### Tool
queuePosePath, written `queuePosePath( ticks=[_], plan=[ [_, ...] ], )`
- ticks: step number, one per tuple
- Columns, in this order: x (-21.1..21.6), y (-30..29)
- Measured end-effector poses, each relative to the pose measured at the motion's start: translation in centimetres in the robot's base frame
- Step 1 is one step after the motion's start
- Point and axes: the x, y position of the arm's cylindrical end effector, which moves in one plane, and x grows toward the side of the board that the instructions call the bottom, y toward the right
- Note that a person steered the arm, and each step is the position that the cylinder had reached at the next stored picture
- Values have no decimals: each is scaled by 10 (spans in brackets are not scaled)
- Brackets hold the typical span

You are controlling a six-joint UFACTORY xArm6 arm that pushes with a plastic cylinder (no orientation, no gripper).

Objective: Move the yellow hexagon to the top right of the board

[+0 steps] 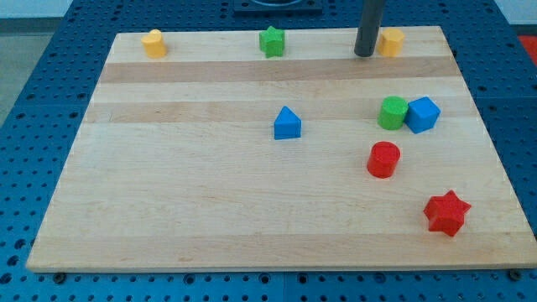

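Observation:
A yellow hexagon sits near the board's top edge, toward the view's right. My tip stands just to its left, touching or almost touching it. A second yellow block, its shape unclear, sits at the board's top left. The rod rises out of the view's top.
A green star-like block is at top centre. A blue house-shaped block is mid-board. A green cylinder touches a blue cube at right. A red cylinder and a red star lie below. The wooden board has blue pegboard around it.

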Motion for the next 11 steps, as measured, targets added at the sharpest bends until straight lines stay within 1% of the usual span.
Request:
queuePosePath(
  ticks=[1, 4, 6, 8, 9, 10, 11],
  plan=[
    [-11, 0],
    [-12, 18],
    [-11, 20],
    [29, 18],
    [39, 17],
    [39, 39],
    [46, 88]
  ],
)
